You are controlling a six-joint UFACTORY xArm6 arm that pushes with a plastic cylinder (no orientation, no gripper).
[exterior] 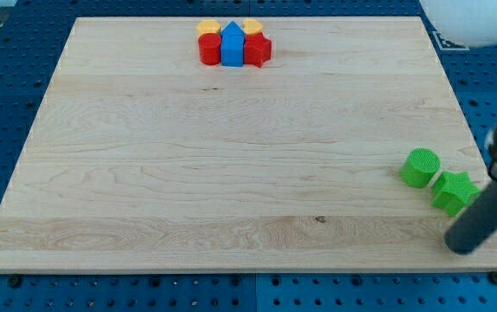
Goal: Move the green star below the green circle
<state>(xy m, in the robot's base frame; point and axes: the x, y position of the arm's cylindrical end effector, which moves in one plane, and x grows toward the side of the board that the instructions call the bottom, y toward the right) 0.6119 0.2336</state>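
Observation:
The green circle [421, 167] lies near the board's right edge. The green star [454, 191] sits just to its lower right, close beside it. My tip [463, 245] is on the board at the view's bottom right, a little below the green star and apart from it. The dark rod slants up to the right, past the star's right side.
A tight cluster sits at the top middle of the wooden board [231, 156]: a red cylinder [210, 48], a blue cube with a blue triangle behind it, a red star [258, 49], and two yellow blocks [209, 28] [252, 26] behind them. The board's right edge is close to the green blocks.

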